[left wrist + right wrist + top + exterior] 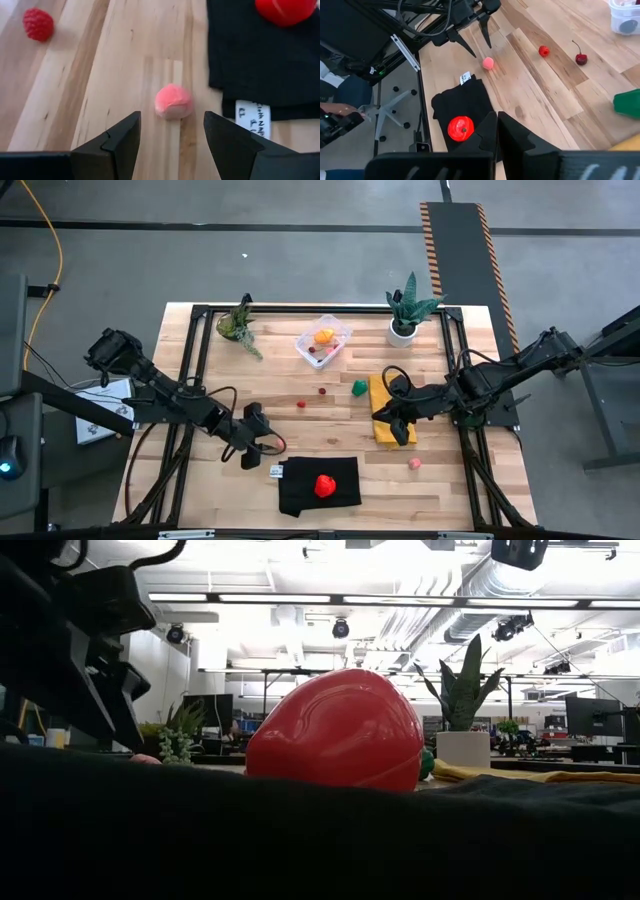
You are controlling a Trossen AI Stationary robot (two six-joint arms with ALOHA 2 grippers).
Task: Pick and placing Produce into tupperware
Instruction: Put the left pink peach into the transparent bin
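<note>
Left wrist view gives me the clearest read: the left claw (171,137) is about half open and empty, low over the worktop (115,60), with a small pink berry (173,101) lying just ahead of the gap between its two tips, untouched by either. I take the black cloth (318,485) as my landmark. The pink berry lies just off the cloth's edge, beside its white label (254,118), and the left claw (262,442) hangs over that same spot next to the cloth's far-left corner. A red strawberry-like piece (324,485) lies on the cloth itself. A raspberry (38,24) lies on the bare wood farther from the cloth than the pink berry, and a cherry (580,58) lies a little beyond it. The clear tupperware (323,341) stands well away from the cloth, toward the far edge, with an orange piece (324,336) inside. A green piece (359,387) lies between the cloth and the tub, next to a yellow cloth (385,415). The right claw (397,424) is clenched with nothing in it, over that yellow cloth. Another pink piece (414,464) lies to the right of the black cloth.
</note>
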